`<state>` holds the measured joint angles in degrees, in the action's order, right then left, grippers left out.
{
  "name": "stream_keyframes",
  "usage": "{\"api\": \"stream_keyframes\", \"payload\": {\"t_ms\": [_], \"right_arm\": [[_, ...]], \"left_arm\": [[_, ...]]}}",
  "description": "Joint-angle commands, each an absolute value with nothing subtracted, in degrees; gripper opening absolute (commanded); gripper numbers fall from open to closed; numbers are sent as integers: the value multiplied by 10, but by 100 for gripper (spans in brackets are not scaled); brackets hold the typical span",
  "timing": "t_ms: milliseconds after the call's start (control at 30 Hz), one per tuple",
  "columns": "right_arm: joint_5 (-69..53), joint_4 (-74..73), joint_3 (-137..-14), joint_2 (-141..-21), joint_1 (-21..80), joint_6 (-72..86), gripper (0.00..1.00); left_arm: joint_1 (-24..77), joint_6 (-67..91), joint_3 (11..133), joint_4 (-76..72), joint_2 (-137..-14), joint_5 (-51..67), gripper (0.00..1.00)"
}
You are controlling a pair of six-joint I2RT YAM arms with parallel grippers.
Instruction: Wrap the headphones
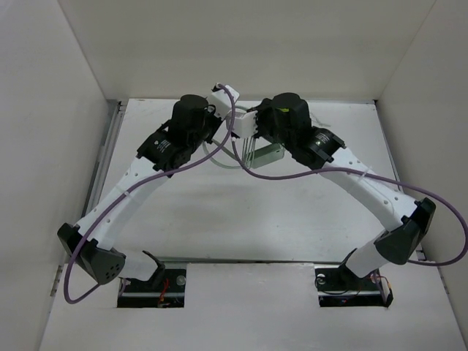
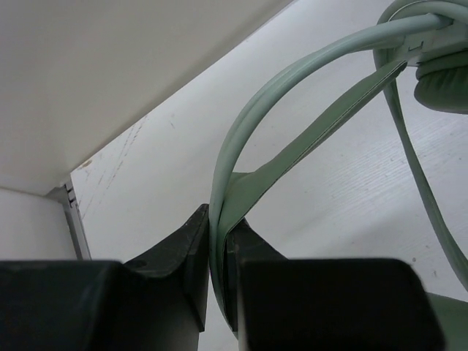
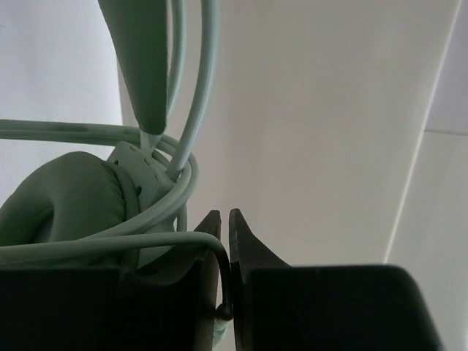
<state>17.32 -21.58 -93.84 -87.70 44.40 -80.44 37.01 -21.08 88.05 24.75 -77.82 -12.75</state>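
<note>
The pale mint-green headphones (image 1: 262, 152) hang between my two grippers over the back middle of the table, mostly hidden by the wrists in the top view. My left gripper (image 2: 219, 219) is shut on the thin double headband (image 2: 292, 157). One padded earcup (image 2: 446, 84) shows at the upper right of the left wrist view. My right gripper (image 3: 224, 216) is shut on the thin pale cable (image 3: 146, 243), which bends down between the fingers. Loops of cable lie around the yoke beside an earcup (image 3: 66, 201). In the top view, the left gripper (image 1: 224, 97) and right gripper (image 1: 247, 126) sit close together.
White enclosure walls stand close behind and on both sides. Thick purple arm cables (image 1: 278, 175) cross between the wrists and loop out past the right arm (image 1: 457, 234). A metal rail (image 1: 108, 146) runs along the table's left edge.
</note>
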Motion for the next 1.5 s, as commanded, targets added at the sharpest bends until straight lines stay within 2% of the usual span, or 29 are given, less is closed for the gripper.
{"api": "stream_keyframes", "payload": {"t_ms": [0,200,433,933,1267,1467], "right_arm": [[167,-186,-949,-847,407,-753,16],[134,-220,-953,-839,403,-717,20],[32,-301,-984,-831,379,-623,23],[-155,-382,-999,-820,319,-495,21],[-454,-298,-954,-805,221,-209,23],[-599,-154,-865,-791,204,3,22]], "left_arm": [[382,-203,896,254,-745,-76,0],[390,-201,906,263,-750,-62,0],[389,-195,916,286,-748,-34,0],[394,-161,973,334,-745,68,0],[392,-129,1038,339,-757,106,0],[385,-96,1065,335,-773,113,0]]}}
